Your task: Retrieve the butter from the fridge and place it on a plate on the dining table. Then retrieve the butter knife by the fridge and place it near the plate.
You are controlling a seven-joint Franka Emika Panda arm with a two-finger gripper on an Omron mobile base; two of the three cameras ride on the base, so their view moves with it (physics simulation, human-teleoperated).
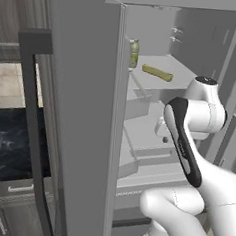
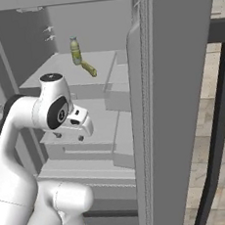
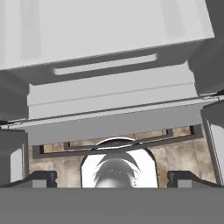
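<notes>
I see the fridge [image 1: 80, 112] with its doors swung wide. The butter [image 1: 157, 72] lies on the top shelf [image 2: 56, 73], just beside a green bottle [image 2: 75, 50] (standing up). My arm is bent in front of the lower shelves, well below the butter. The gripper [image 3: 112, 177] has its fingers spread wide, holding nothing.

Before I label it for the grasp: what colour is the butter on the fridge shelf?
Olive-yellow; the butter shows best in the left base view.

Grey fridge [image 1: 85, 112] with doors open, olive-yellow butter [image 1: 157, 72] bar lying flat on upper shelf
</notes>
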